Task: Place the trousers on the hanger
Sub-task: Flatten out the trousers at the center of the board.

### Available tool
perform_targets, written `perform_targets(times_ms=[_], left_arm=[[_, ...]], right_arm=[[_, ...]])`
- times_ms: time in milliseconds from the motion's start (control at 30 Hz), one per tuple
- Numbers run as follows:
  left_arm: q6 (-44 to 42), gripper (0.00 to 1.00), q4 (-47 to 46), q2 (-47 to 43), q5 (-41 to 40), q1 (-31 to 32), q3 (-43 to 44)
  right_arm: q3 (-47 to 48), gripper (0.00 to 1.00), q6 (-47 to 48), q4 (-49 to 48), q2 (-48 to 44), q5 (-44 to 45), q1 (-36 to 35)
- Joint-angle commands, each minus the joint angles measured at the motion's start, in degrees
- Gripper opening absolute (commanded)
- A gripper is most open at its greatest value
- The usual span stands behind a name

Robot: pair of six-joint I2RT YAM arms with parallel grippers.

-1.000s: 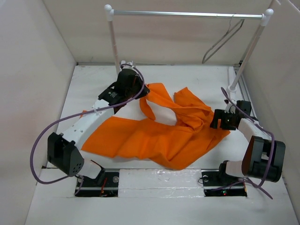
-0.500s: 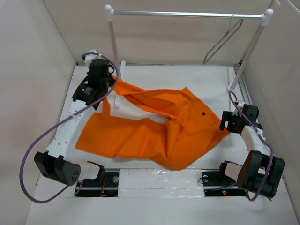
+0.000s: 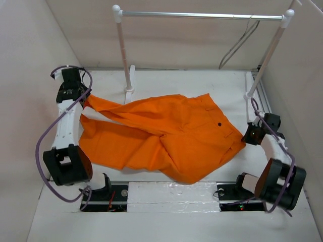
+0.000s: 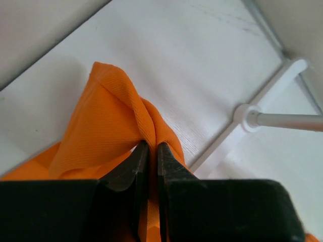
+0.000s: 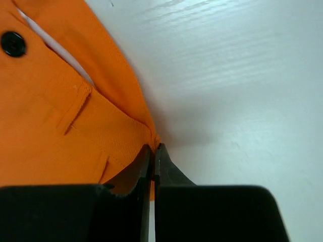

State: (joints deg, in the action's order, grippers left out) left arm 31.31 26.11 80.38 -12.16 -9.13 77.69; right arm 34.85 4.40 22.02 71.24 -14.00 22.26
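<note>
The orange trousers (image 3: 166, 136) lie spread across the table, waistband and dark button (image 3: 220, 124) to the right, legs running left. My left gripper (image 3: 84, 98) is at the far left, shut on a bunched fold of a leg end (image 4: 111, 111), which shows between its fingertips (image 4: 150, 146). At the right edge of the cloth, my right gripper (image 3: 247, 137) is shut on the waistband corner (image 5: 144, 133), with the tips (image 5: 154, 147) pinching its edge. The button (image 5: 12, 44) shows at upper left there. The grey hanger (image 3: 242, 40) hangs from the rail at the back right.
A silver rail (image 3: 202, 15) on two white posts (image 3: 123, 50) (image 3: 267, 55) spans the back of the table. The left post's foot (image 4: 247, 117) lies just right of my left gripper. White walls close in on the left, back and right.
My left arm swung further left and back, drawing the leg out so the trousers lie flatter. My right gripper, open before, has shut on the waistband corner.
</note>
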Motion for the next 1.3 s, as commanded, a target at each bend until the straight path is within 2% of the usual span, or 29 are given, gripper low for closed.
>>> perform_targets(times_ms=[0, 67, 167, 267, 300, 333, 367, 400, 467, 500, 533, 600, 633, 667, 700, 733, 767, 800, 833, 867, 900, 933, 967, 1000, 1033, 1167, 1233, 1267], left_arm=[[1.6, 0.0, -3.9, 2.4, 2.0, -0.5, 2.8], [1.5, 0.0, -3.6, 5.8, -0.5, -0.5, 4.6], [1.8, 0.0, -1.1, 11.7, -3.0, -0.5, 8.2], [3.1, 0.01, 0.6, 16.7, -2.5, -0.5, 10.2], [3.8, 0.04, 1.1, 17.3, -2.1, -0.5, 10.6], [3.8, 0.08, 0.6, 17.8, -1.5, -0.5, 10.4], [3.8, 0.17, 0.0, 17.6, -1.1, 0.0, 10.0], [3.8, 0.24, -1.0, 17.4, 0.1, 0.0, 9.5], [3.9, 0.41, -1.2, 16.0, 0.8, 0.0, 10.1], [3.9, 0.5, -1.1, 15.5, 0.8, 0.0, 10.5], [3.5, 0.7, -1.2, 13.2, 0.2, 0.7, 11.2], [3.1, 0.74, -1.9, 12.4, 0.4, 2.1, 11.2], [1.9, 0.75, -2.5, 10.6, 0.8, 3.0, 10.9], [1.1, 0.74, -3.2, 9.5, 1.5, 4.5, 9.5], [0.5, 0.72, -5.1, 8.7, 2.4, 8.2, 8.5], [0.2, 0.68, -6.0, 6.1, 2.8, 10.8, 7.1], [-1.4, 0.51, -7.6, 5.0, 3.8, 13.5, 3.4], [-2.5, 0.31, -10.2, 3.9, 6.1, 19.3, 1.8], [-2.4, 0.1, -10.7, 2.2, 6.3, 22.5, 0.2], [-2.2, 0.0, -11.2, 1.5, 6.8, 25.4, -3.0], [-2.2, 0.0, -12.2, 0.9, 8.3, 28.2, -4.3], [-1.7, 0.0, -12.2, 0.0, 7.5, 33.8, -5.3], [-0.9, 0.0, -12.3, -0.5, 6.8, 36.5, -7.9], [0.1, 0.0, -13.7, -1.0, 7.2, 39.0, -9.0], [0.9, 0.0, -14.1, -1.7, 6.8, 43.7, -10.2], [5.3, 0.01, -15.4, -2.2, 6.7, 51.1, -15.9], [6.5, 0.07, -16.2, -1.9, 6.0, 53.5, -17.0], [6.7, 0.15, -15.8, -1.5, 5.7, 55.3, -17.2]], right_arm=[[3.4, 0.0, 0.2, 9.4, -11.0, 7.9, 3.3], [5.7, 0.0, -0.4, 15.9, -17.8, 9.6, 4.1], [6.1, 0.0, -2.6, 22.2, -23.6, 5.0, 2.9], [3.1, 0.0, -0.4, 24.7, -24.8, 0.5, 2.3], [2.8, 0.06, 0.6, 24.4, -25.8, -1.2, 2.3], [2.8, 0.17, 1.5, 23.7, -25.5, -1.7, 1.6], [3.5, 0.27, 2.1, 23.4, -25.3, -1.7, 1.6], [4.2, 0.48, 2.3, 22.5, -25.0, -2.2, 1.6], [7.4, 0.64, 2.1, 19.7, -23.9, -1.4, 1.6], [9.2, 0.67, 2.4, 18.8, -23.9, -0.8, 1.6], [13.0, 0.71, 3.1, 13.0, -20.7, -1.0, 0.9], [14.4, 0.7, 3.6, 11.4, -18.7, -3.0, -0.6], [15.5, 0.67, 4.3, 6.7, -14.2, -4.3, -2.1], [16.6, 0.65, 4.3, 3.4, -11.5, -4.6, -4.2], [17.4, 0.46, 4.3, 1.5, -8.5, -3.9, -9.1], [18.6, 0.24, 4.9, -0.3, -1.8, -3.8, -11.0], [20.3, 0.12, 6.0, -0.7, 1.7, -3.2, -12.7], [22.6, 0.0, 6.6, -1.8, 4.7, -2.8, -15.1], [23.4, 0.0, 7.1, -4.9, 7.5, -3.4, -15.7], [23.9, 0.0, 7.0, -6.9, 11.4, -4.8, -15.7], [24.8, 0.03, 6.8, -8.6, 13.1, -5.3, -15.7], [25.6, 0.15, 6.5, -10.5, 14.8, -5.7, -15.7], [26.7, 0.3, 6.5, -10.6, 18.4, -6.1, -15.1], [27.8, 0.55, 6.4, -10.6, 20.1, -6.7, -15.1], [29.3, 0.63, 6.2, -11.1, 21.6, -6.9, -14.5], [30.3, 0.72, 4.0, -12.5, 27.4, -6.5, -13.8], [29.7, 0.73, 3.0, -13.6, 29.7, -6.7, -13.2], [29.2, 0.74, 2.2, -13.7, 30.4, -6.7, -13.2]])
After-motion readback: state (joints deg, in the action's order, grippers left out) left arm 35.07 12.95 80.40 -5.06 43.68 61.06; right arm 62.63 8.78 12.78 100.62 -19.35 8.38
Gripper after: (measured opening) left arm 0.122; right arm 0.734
